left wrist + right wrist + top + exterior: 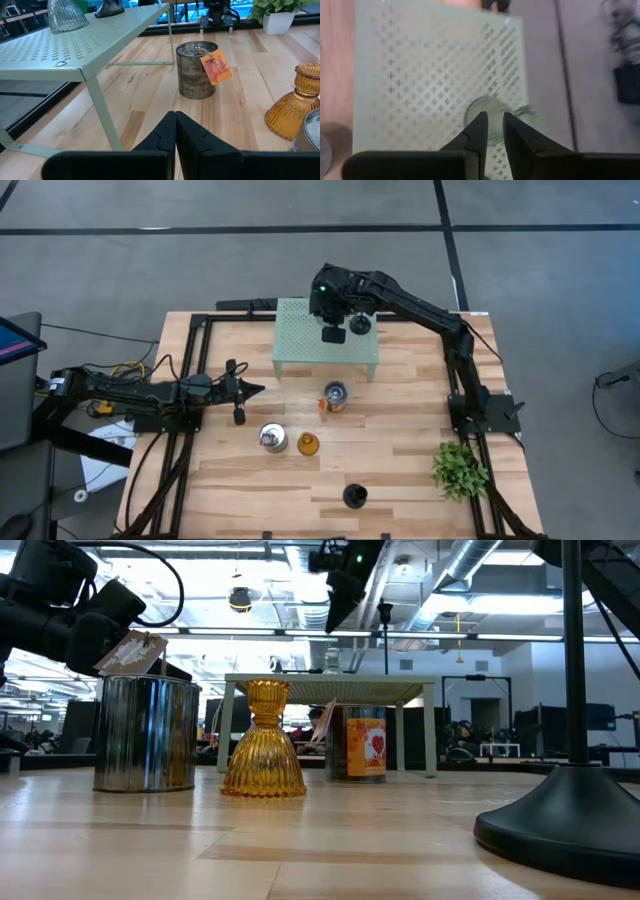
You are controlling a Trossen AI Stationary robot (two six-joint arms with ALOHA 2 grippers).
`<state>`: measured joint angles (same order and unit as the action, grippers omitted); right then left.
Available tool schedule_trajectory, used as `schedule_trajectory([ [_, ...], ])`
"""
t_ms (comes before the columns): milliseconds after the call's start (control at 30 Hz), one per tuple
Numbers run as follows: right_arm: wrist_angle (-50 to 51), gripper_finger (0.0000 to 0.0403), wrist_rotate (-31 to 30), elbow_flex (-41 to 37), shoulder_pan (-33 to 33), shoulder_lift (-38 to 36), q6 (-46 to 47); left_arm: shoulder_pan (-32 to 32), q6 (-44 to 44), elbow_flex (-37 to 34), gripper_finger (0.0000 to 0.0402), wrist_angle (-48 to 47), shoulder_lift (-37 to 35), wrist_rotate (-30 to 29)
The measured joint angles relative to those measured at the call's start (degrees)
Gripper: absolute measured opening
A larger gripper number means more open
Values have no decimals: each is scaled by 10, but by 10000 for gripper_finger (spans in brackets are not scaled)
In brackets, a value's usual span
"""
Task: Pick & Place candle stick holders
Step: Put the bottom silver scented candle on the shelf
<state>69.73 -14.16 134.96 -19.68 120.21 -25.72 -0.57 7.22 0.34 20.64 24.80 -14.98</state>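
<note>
The pale green mesh stand [300, 345] stands at the table's far middle. On it are the clear glass holder [65, 12] and the tall black holder [359, 325]. My right gripper [494, 117] points down above the clear glass [520, 112], its fingers a little apart and clear of it in the low view [330, 628]. The orange-and-silver tin [335, 397], the silvery jar [271, 438], the amber glass [307, 444] and the slim-stemmed black stick [355, 496] stand on the table. My left gripper [255, 390] is shut and empty, left of the tin.
A leafy green plant [460, 470] stands at the table's near right. The stick's round base [570, 825] is closest to the near edge. Bare wood lies between my left gripper and the tin [197, 70], and along the near left of the table.
</note>
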Motion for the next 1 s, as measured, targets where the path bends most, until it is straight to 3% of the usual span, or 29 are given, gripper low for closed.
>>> schedule_trajectory([
  [333, 27, 52, -3, 0, 63, -77, 25, 0, 0, 0, 8, 0, 0, 0],
  [667, 134, 39, 117, -9, 118, -158, 93, 0, 0, 0, 8, 0, 0, 0],
  [833, 128, 4, 146, -62, 153, -200, 91, 0, 0, 0, 8, 0, 0, 0],
  [1000, 67, 10, 145, -189, 177, -269, 107, 0, 0, 0, 8, 0, 0, 0],
])
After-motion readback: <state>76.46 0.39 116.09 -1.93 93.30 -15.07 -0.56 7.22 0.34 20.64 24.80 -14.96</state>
